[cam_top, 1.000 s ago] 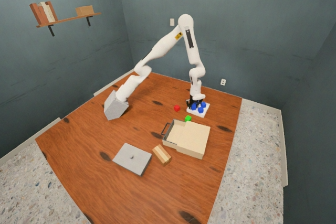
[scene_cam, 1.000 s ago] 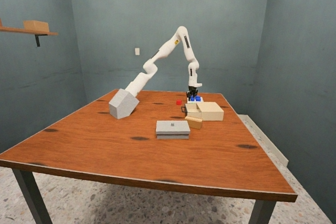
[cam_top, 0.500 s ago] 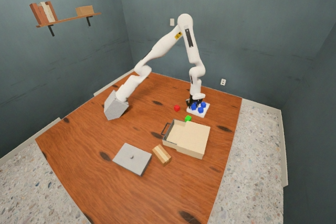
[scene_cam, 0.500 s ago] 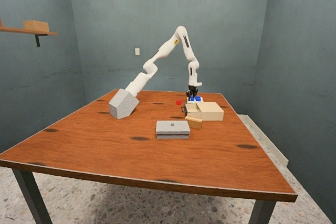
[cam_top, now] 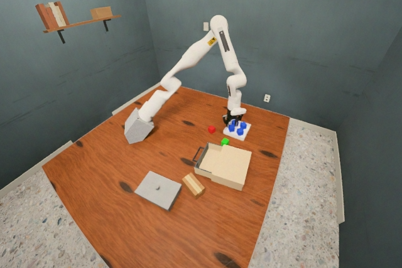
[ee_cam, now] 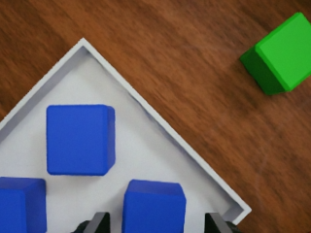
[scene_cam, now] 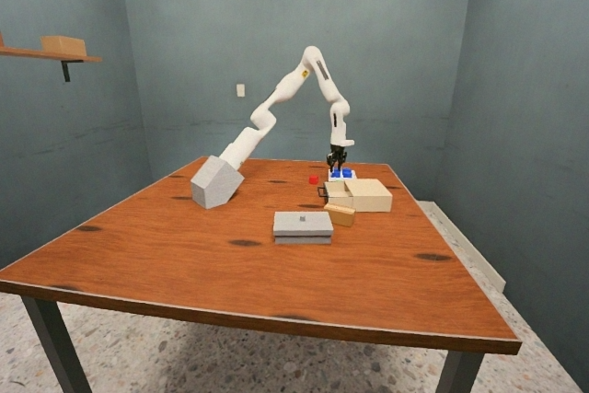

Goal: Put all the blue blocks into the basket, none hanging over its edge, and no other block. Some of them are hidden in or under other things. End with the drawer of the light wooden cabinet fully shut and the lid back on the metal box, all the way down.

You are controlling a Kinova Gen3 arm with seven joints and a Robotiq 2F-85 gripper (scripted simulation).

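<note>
Reddish-brown wood tabletop (cam_top: 162, 161) (scene_cam: 190, 260) (ee_cam: 170, 49) under black two-finger gripper (cam_top: 232, 124) (scene_cam: 335, 169) (ee_cam: 157, 224); half open, gripping nothing. Blue cube-shaped block (cam_top: 231, 127) (scene_cam: 335, 174) (ee_cam: 154, 209) between fingertips: probably light, stiff; pinch flat sides.

Honestly, we've got a glossy-ish wood-grain table (cam_top: 107, 174) (scene_cam: 228, 274) with dark knots; the near box lid (cam_top: 157, 188) (scene_cam: 302, 221) looks matt grey, faintly speckled. Our blue blocks (cam_top: 240, 131) (scene_cam: 347, 173) (ee_cam: 78, 140) seem smooth, plasticky, and the far white basket (cam_top: 234, 135) (scene_cam: 355, 177) (ee_cam: 160, 121) smooth and matt.
</note>
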